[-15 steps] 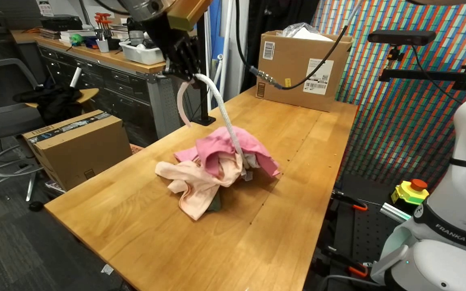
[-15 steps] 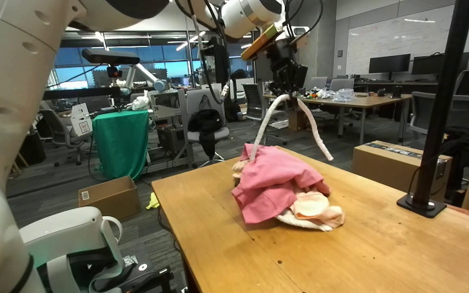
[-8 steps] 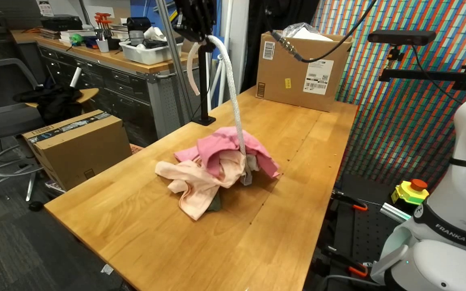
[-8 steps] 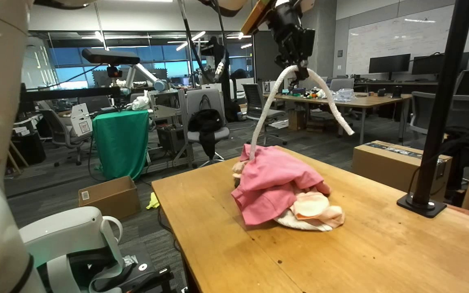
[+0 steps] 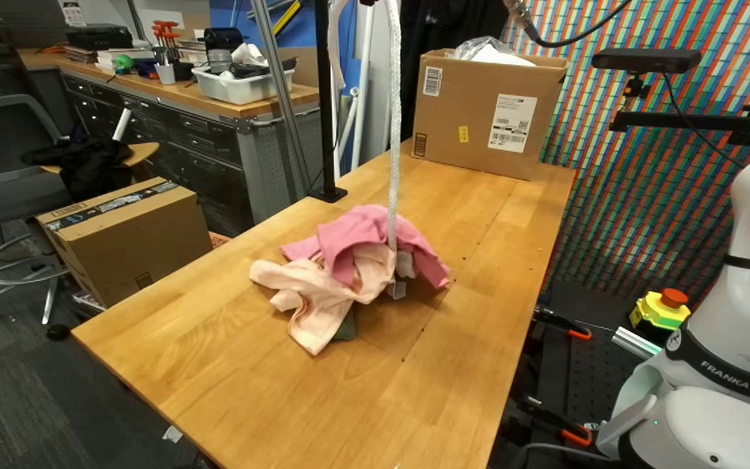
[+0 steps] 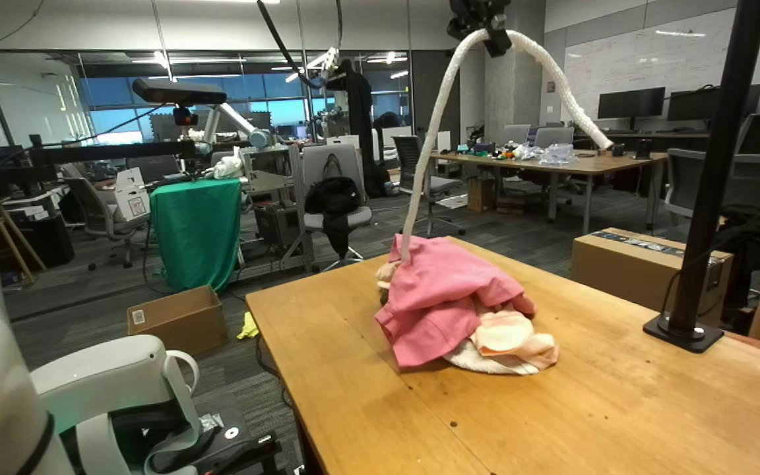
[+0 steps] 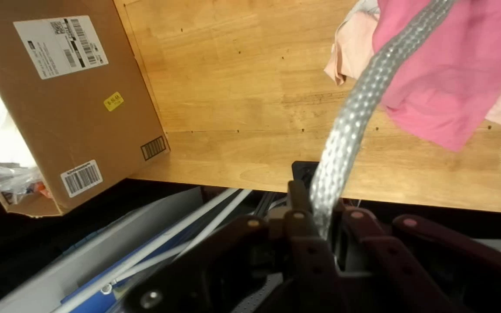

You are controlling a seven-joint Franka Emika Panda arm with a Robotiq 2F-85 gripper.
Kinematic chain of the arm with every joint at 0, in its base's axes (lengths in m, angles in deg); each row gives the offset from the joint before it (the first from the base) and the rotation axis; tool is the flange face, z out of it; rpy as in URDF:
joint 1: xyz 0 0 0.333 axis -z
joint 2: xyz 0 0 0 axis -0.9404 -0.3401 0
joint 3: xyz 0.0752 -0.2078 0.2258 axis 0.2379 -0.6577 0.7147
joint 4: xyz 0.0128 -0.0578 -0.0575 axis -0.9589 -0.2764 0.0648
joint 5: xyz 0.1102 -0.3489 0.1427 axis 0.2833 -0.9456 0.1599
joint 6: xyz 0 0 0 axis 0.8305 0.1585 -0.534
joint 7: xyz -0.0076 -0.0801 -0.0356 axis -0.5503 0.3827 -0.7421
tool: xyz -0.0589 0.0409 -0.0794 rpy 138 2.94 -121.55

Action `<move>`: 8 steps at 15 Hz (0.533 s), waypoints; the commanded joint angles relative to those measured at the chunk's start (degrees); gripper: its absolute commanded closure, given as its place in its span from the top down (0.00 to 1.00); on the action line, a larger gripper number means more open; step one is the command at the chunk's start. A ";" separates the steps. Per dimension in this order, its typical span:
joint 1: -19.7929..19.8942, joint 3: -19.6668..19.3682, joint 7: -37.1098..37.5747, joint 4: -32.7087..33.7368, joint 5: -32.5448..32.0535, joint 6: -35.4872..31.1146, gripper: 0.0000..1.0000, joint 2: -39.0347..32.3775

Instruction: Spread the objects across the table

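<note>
Claw point(image 6: 497, 42): clamped on white rope point(image 6: 435, 122), hung at top, right of centre, in an exterior view.
Pink cloth point(image 6: 452, 280): lay on table point(image 6: 617, 402), lower centre, draped over peach cloth point(image 6: 508, 332).
White cloth point(image 6: 485, 360): poked out beneath.
Green scrap point(image 5: 347, 328): showed under peach.

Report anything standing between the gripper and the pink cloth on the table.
The white braided rope does: clamped in the gripper, it hangs down toward the pink cloth and crosses in front of it in the wrist view. Nothing else visible stands between them.
</note>
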 commanded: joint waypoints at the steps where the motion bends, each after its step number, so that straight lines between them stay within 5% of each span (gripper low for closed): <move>1: 0.93 -1.12 1.59 -2.30 -0.15 0.92 0.09 4.54; 8: 5.55 -5.85 1.47 -8.17 -2.63 -1.71 0.09 10.23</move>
